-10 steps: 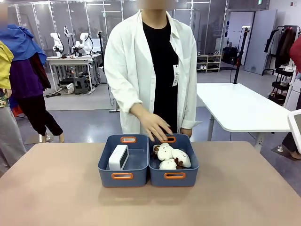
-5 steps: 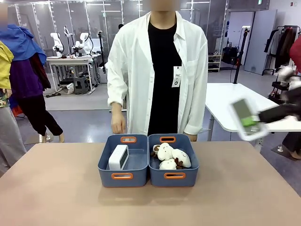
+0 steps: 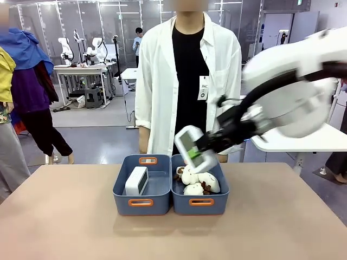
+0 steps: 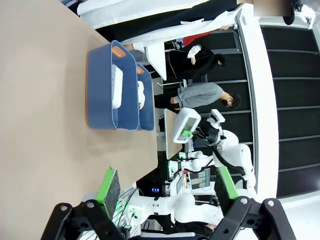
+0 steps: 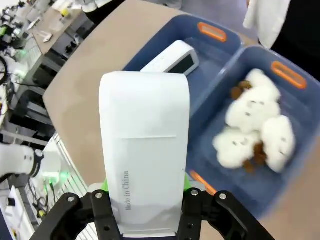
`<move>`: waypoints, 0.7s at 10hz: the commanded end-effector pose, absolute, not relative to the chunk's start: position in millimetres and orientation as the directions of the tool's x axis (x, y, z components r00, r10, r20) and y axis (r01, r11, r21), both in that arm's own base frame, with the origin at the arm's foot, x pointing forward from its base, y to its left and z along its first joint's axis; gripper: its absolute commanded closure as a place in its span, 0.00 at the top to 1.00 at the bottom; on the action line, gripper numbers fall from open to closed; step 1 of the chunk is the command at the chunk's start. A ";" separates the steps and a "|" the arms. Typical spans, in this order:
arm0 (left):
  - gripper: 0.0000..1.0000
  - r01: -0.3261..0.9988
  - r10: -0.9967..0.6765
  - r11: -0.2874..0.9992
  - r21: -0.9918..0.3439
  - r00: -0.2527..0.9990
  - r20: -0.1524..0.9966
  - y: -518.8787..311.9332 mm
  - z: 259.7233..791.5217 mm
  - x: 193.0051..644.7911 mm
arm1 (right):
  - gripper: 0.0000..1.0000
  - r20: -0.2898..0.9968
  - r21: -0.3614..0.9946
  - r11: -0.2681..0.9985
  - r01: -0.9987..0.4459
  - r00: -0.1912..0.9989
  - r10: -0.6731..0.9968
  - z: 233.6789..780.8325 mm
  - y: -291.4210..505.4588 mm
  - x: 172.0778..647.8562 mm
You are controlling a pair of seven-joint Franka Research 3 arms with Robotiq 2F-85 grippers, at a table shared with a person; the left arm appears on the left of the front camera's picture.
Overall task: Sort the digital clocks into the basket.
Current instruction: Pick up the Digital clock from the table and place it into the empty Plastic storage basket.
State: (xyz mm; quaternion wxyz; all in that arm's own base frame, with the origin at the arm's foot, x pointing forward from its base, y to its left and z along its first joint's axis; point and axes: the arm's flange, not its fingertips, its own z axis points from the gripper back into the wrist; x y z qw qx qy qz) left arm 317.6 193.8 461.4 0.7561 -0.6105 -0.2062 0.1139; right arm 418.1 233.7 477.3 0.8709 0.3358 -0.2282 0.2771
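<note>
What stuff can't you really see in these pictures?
- Front view: the right end effector and the clock it carries are motion-blurred; nothing on the display reads.
- Right wrist view: the carried clock hides the pads gripping it.
- Front view: the basket wall hides the base of the clock inside.

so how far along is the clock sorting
Done: one digital clock already lies in the left basket. In hand: the right pincer is shut on the second clock, held in the air above the twin bin that holds the plush toys. Left: that clock must go into the left basket beside the first. The left pincer hangs open.
</note>
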 end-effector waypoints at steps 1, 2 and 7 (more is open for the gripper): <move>0.97 0.067 0.416 0.223 -0.973 0.896 0.157 194.1 465.0 312.8 | 0.50 0.559 0.502 0.641 -0.581 0.783 0.272 457.1 283.8 448.3; 0.97 0.067 0.416 0.223 -0.973 0.896 0.157 194.1 465.0 312.8 | 0.50 0.551 0.509 0.649 -0.565 0.793 0.258 442.4 304.6 450.4; 0.97 0.067 0.416 0.223 -0.973 0.896 0.157 194.1 465.0 312.8 | 0.50 0.505 0.595 0.642 -0.484 0.846 0.170 398.0 324.1 465.5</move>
